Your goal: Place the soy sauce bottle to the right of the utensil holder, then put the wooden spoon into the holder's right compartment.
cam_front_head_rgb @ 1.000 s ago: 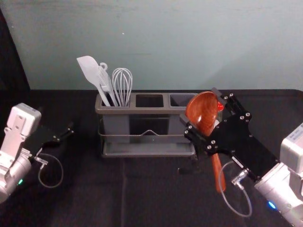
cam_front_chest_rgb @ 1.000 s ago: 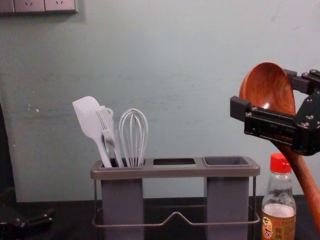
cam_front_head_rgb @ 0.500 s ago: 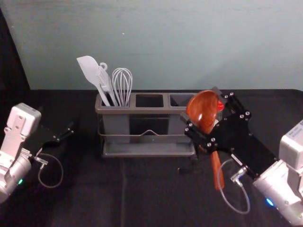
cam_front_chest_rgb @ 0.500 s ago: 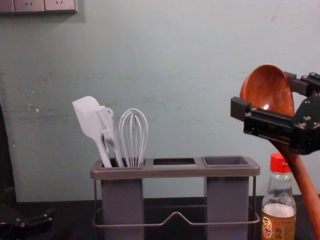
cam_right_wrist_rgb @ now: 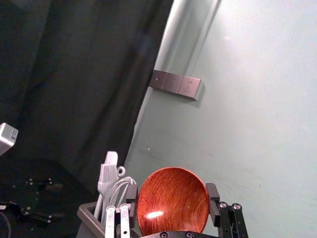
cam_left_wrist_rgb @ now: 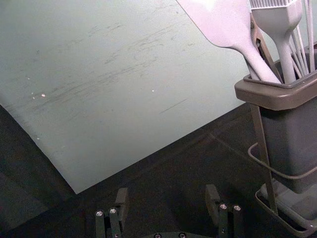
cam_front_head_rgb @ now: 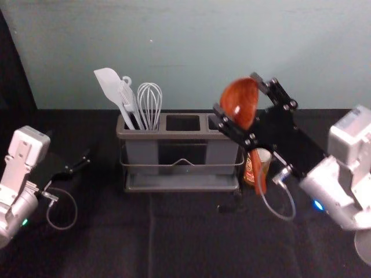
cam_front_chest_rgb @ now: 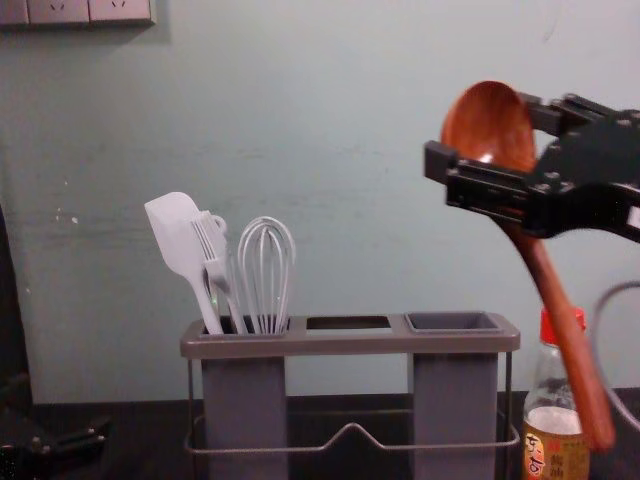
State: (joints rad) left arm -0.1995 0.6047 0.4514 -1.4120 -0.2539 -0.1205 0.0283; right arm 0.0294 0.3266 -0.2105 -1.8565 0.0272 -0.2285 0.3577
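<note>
My right gripper (cam_front_head_rgb: 236,92) pinches bowl of wooden spoon (cam_front_chest_rgb: 562,320), raised near right end of utensil holder (cam_front_chest_rgb: 350,346); handle slants downward. Soy sauce bottle (cam_front_chest_rgb: 548,458) upright, just right of holder. My left gripper (cam_front_head_rgb: 86,159) waits at far left, 2 fingers spread apart.

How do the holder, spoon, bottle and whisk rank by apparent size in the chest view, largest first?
Holder
Spoon
Bottle, partly hidden behind the spoon
Whisk, its lower end inside the holder
</note>
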